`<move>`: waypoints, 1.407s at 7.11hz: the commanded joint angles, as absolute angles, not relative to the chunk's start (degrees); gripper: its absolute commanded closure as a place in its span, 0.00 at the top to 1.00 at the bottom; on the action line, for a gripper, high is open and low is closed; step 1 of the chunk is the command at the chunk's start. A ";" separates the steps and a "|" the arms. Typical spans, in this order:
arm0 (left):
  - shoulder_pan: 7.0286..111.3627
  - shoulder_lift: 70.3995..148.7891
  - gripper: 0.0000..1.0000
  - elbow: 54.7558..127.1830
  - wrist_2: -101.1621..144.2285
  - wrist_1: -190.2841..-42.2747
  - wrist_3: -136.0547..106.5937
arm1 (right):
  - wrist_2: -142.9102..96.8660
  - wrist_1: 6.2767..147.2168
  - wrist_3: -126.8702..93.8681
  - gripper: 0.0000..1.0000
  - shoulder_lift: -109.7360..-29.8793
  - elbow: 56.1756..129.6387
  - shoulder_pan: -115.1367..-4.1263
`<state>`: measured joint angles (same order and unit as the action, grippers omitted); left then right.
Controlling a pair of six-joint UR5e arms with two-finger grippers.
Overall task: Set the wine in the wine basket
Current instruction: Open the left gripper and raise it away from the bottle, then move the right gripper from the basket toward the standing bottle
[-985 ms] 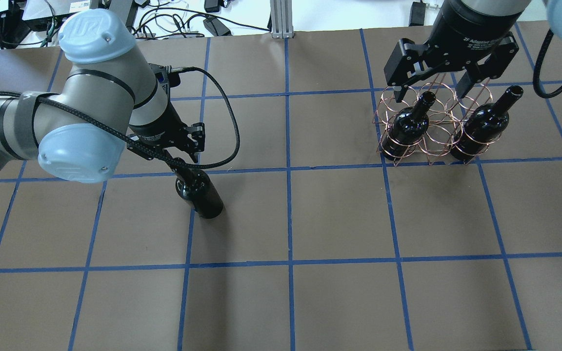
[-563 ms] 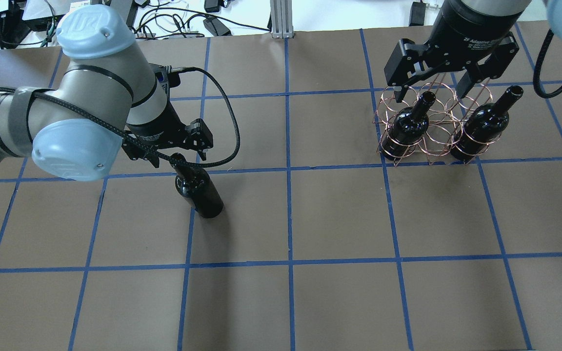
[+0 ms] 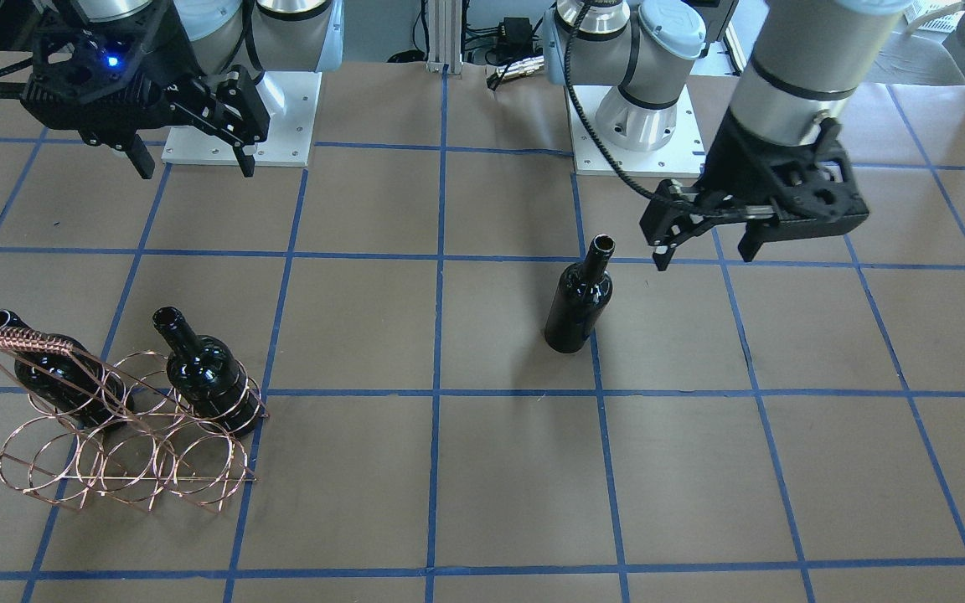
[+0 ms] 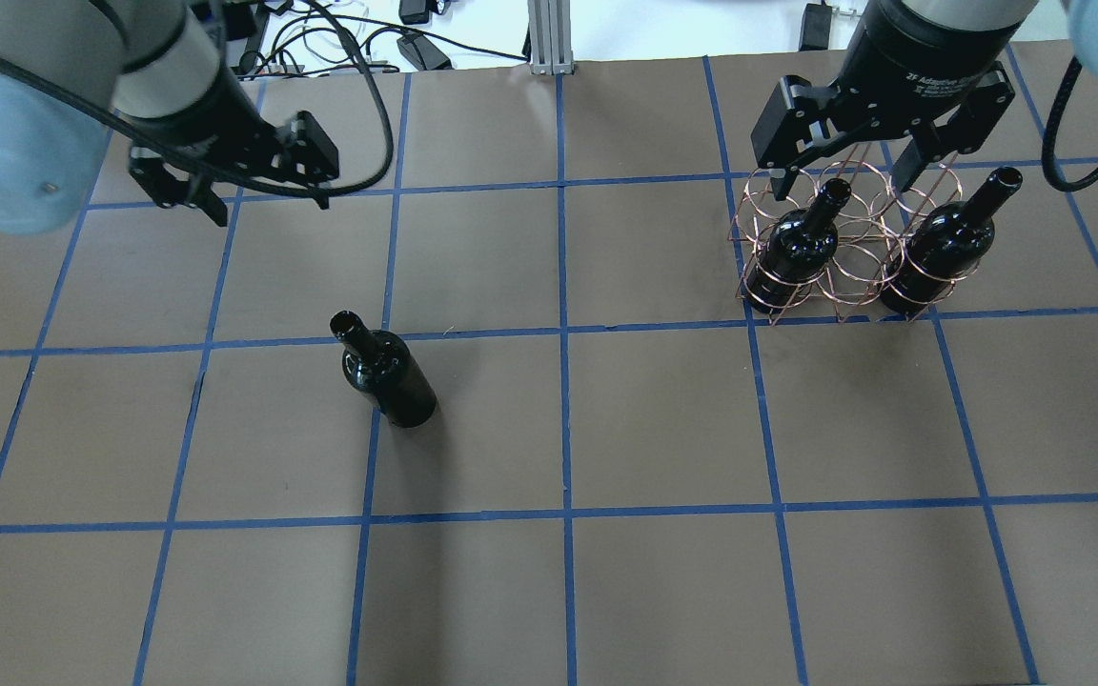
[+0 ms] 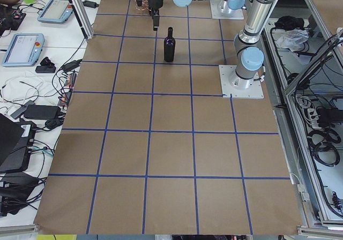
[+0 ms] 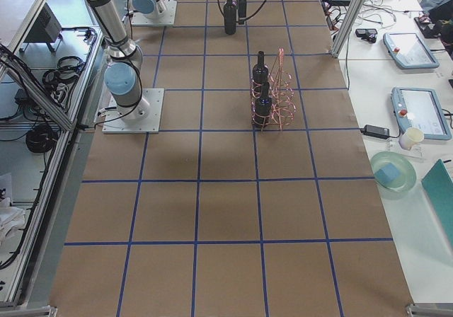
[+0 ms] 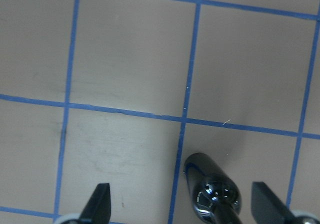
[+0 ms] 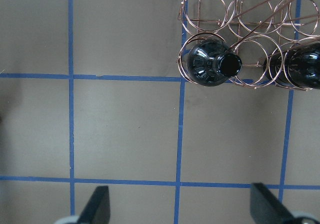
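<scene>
Closest to me, the wine (image 4: 387,376) stands upright on the brown surface (image 4: 654,429), its base on a blue tape line, with nothing gripping it. It is well apart from the wine basket (image 4: 840,257), which sits farther out on the right side.

Above the bottle I have the left gripper (image 4: 271,210) hanging in the air with its jaws spread wide. It holds nothing and touches nothing. On its wrist camera the bottle's neck and shoulder show at the bottom edge, between the two fingertips (image 7: 100,204) but far below them.

Farther out, the wire basket rests on the surface with two other bottles (image 4: 802,243) standing in its rings, one ring between them. The right gripper (image 4: 843,191) hangs on the near side of the basket, also spread wide and carrying nothing. On the front camera it sits high above the surface, clear of the wire and of both bottles.
</scene>
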<state>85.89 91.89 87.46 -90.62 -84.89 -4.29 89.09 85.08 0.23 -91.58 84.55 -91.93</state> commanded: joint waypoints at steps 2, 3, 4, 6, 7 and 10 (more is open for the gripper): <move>74.65 91.32 1.00 83.50 -90.18 -89.12 6.04 | 88.60 85.17 0.09 1.00 -91.41 84.55 -92.02; 73.05 91.14 1.00 83.50 -90.87 -89.21 7.63 | 88.33 85.95 -0.26 1.00 -91.15 84.55 -92.11; 71.30 91.49 1.00 83.58 -90.70 -89.12 8.34 | 88.42 86.22 -1.39 1.00 -91.23 84.46 -92.28; 65.86 90.79 1.00 83.67 -90.70 -89.21 19.45 | 88.33 87.70 -7.97 1.00 -88.61 82.54 -95.77; 63.05 90.88 1.00 83.85 -90.44 -89.21 20.73 | 88.50 90.85 -14.96 1.00 -86.16 81.66 -100.85; 60.29 91.14 1.00 84.55 -90.09 -89.73 23.03 | 89.29 95.62 -30.03 1.00 -77.63 75.96 -110.90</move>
